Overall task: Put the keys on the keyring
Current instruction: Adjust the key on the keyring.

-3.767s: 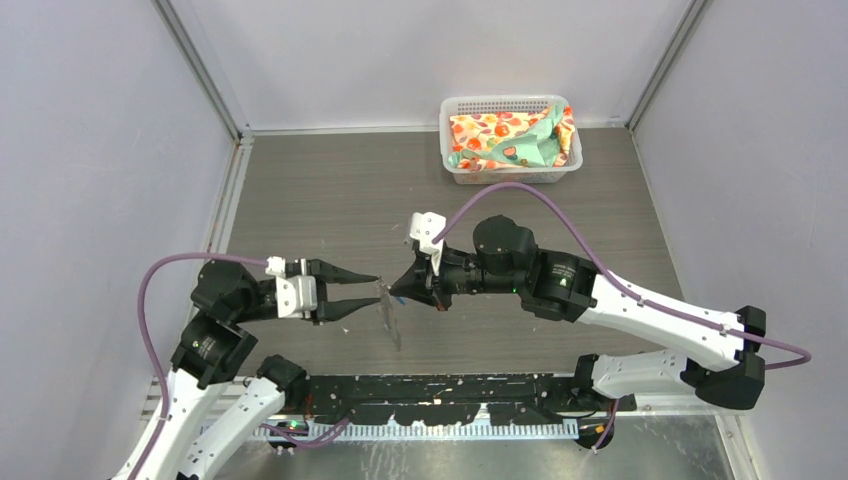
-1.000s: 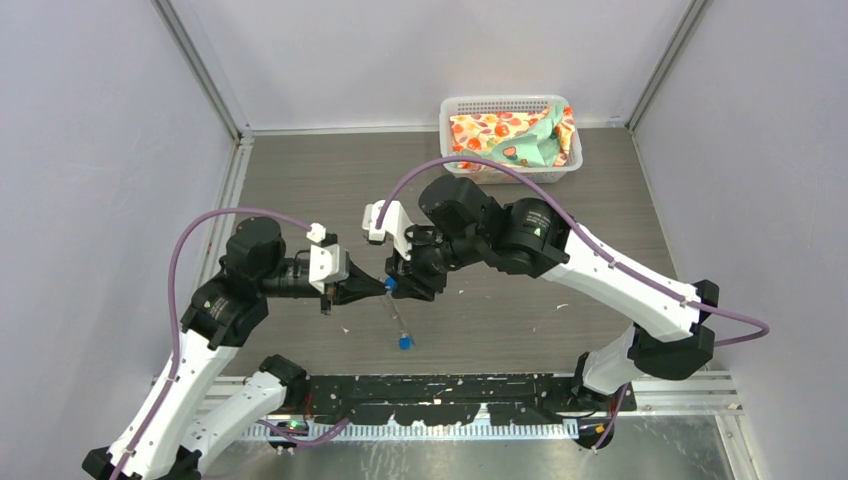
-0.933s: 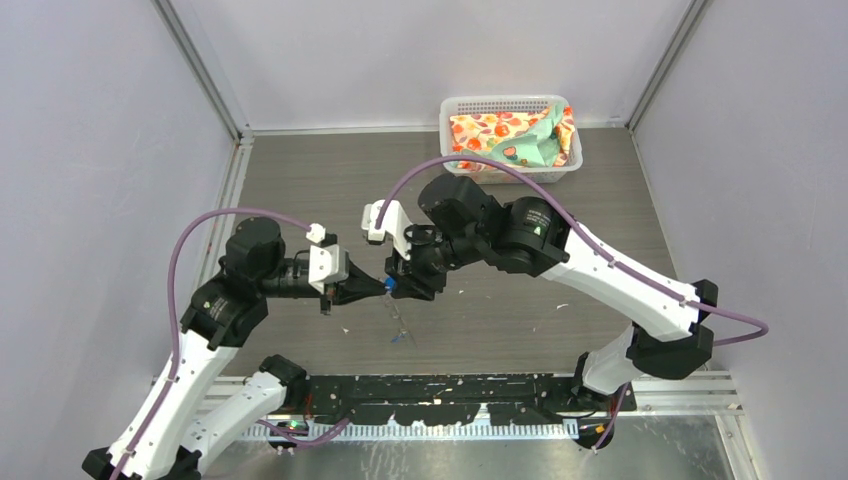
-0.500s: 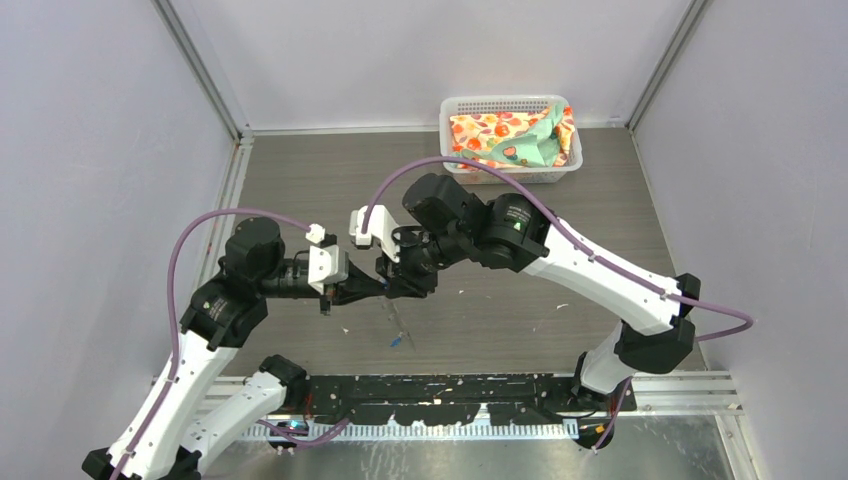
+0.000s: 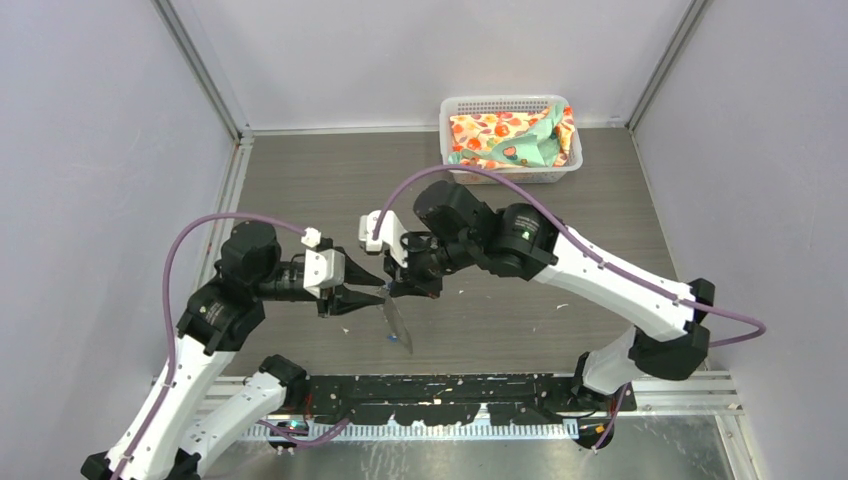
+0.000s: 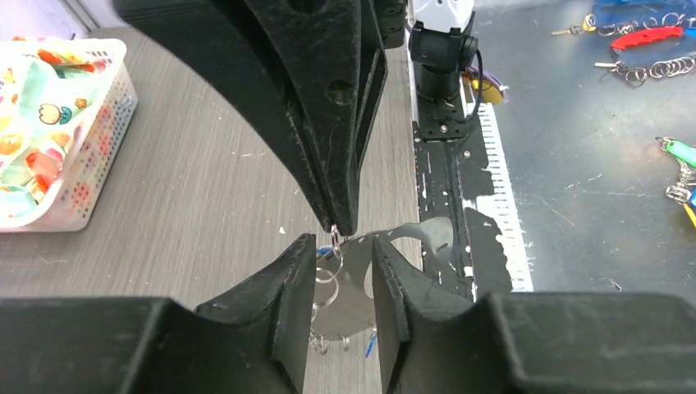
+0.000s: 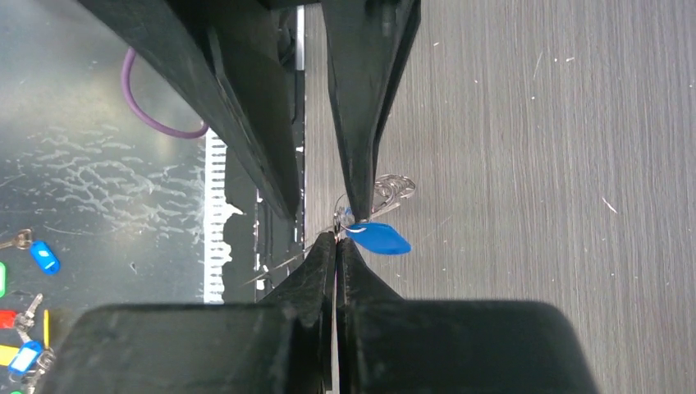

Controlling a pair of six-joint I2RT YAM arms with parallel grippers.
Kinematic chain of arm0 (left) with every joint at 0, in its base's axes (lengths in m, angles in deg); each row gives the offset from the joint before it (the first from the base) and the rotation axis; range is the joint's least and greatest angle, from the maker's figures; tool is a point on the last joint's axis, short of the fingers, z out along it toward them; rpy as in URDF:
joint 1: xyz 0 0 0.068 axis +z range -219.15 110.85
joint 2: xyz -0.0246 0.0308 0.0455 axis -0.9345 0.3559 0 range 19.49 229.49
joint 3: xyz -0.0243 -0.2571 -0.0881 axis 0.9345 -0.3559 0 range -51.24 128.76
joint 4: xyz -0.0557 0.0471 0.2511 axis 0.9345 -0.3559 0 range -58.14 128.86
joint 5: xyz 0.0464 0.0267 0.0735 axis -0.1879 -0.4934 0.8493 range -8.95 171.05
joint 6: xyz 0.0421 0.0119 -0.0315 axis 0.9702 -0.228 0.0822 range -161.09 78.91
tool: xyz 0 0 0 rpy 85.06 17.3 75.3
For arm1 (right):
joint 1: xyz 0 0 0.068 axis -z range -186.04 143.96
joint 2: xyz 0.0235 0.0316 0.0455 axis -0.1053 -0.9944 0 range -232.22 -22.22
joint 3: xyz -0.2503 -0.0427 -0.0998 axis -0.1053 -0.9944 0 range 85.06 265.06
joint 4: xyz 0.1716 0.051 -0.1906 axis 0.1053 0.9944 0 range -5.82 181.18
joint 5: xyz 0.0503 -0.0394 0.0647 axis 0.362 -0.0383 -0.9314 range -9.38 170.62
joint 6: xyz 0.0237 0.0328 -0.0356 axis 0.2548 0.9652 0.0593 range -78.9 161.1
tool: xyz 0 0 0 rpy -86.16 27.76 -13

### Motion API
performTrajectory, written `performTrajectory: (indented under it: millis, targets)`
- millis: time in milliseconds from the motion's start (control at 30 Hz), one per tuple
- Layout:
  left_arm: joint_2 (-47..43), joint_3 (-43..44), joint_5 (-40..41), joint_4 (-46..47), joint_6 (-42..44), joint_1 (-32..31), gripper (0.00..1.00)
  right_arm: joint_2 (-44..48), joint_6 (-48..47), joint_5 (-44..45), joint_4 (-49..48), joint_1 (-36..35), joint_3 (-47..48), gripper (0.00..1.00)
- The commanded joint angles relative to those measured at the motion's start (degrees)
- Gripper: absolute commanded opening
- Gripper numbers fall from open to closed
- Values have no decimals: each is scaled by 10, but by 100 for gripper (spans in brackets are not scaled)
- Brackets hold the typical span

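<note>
The keyring (image 5: pixel 398 322) hangs as a thin grey loop above the table between the two arms. My right gripper (image 5: pixel 397 287) is shut on its top edge. In the right wrist view its fingertips (image 7: pixel 336 236) are pressed together, with a key's blue head (image 7: pixel 379 239) dangling just beside them. My left gripper (image 5: pixel 381 289) stands open, level with the right one. Seen from the left wrist, the keyring (image 6: pixel 357 287) hangs in the gap of the left gripper (image 6: pixel 343 242), with a blue key (image 6: pixel 326 249) at the left finger. I cannot tell if either finger touches the ring.
A white basket (image 5: pixel 505 102) with patterned cloth stands at the back right of the table. A black rail (image 5: pixel 450 390) runs along the near edge. Spare keys and rings (image 6: pixel 648 37) lie on the metal surface beyond the rail.
My left gripper has opened, letting go of the keyring, and drawn back a little to the left. My right gripper is shut on the ring, which now hangs from it.
</note>
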Motion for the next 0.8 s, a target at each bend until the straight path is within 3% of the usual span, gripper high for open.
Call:
performTrajectory:
  millis: [0,267,533,767]
  targets:
    - [-12,23,-11,16,-3,-2,35,103,20,8,-164,3,-99,1]
    - [-5,47,-15,14,1,-2,34,231,58,9,-436,4,-304,1]
    - [14,67,-34,53,-33,-2,36,262,82,1,-590,3,-400,1]
    - [15,81,-38,28,-14,-2,33,267,84,0,-647,2,-430,1]
